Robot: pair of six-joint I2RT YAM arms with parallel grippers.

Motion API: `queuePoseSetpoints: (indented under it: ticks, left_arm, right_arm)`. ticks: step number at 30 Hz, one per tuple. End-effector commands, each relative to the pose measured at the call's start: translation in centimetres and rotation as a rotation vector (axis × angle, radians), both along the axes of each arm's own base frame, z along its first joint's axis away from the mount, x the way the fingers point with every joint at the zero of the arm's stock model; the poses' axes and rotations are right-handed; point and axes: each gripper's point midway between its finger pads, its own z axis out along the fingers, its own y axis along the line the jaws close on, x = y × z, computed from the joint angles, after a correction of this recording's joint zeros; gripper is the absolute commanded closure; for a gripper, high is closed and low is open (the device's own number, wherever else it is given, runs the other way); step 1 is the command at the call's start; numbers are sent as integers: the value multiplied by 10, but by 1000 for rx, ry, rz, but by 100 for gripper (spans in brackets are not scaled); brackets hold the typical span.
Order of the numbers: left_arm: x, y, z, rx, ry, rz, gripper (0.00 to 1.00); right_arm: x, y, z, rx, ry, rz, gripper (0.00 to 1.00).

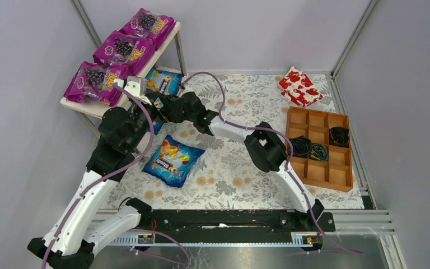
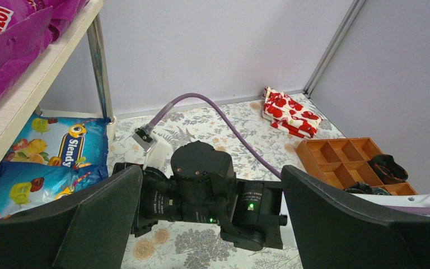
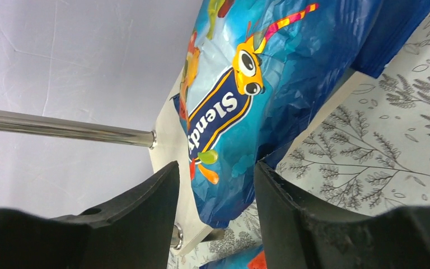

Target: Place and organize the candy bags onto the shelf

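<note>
Narrowly parted at the right gripper (image 3: 217,168), with the near end of a blue Slendy candy bag (image 3: 241,84) lying in the gap. No pinch crease to be seen, so judged loose rather than clamped, though contact with the pads (image 3: 269,185) impossible to confirm. Stretches straight ahead from those fingers, long axis roughly in line with the reach, flat on the lower board of the shelf (image 3: 163,131) beside a silver leg (image 3: 61,128). Widely parted at the left gripper (image 2: 211,171), holding nothing, hovering just in front of the shelf and looking across the right arm's wrist (image 2: 201,162). Farther out, on the shelf's lower tier, a farther blue bag (image 2: 61,143) and a nearer blue bag (image 2: 28,188). On the shelf's top board, three purple grape bags (image 1: 122,49) in a row. In front of the shelf, toward the arm bases, one last blue bag (image 1: 173,159) on the floral tablecloth (image 1: 241,162). Lies tilted and looks nearly as broad as long from above, so long axis hard to call. Close beside the left arm (image 1: 117,134), hence probably a job for the empty left gripper. Hidden from above by the top board and both arms: most of the lower tier and the right fingertips. Cut off by the frame in the right wrist view: the far end of the bag in the gap.
</note>
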Motion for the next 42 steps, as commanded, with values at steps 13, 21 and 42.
queuePoseSetpoints:
  ticks: [13, 21, 42]
  left_arm:
    - [-5, 0, 20, -32, -60, -17, 1]
    - [-5, 0, 19, -34, -58, -20, 1]
    - [-8, 3, 25, -55, -72, -26, 1]
  right_arm:
    - [-16, 10, 14, 69, -15, -8, 37]
    - [-18, 19, 3, 58, -6, 0, 44]
    - [37, 30, 13, 11, -193, -237, 100]
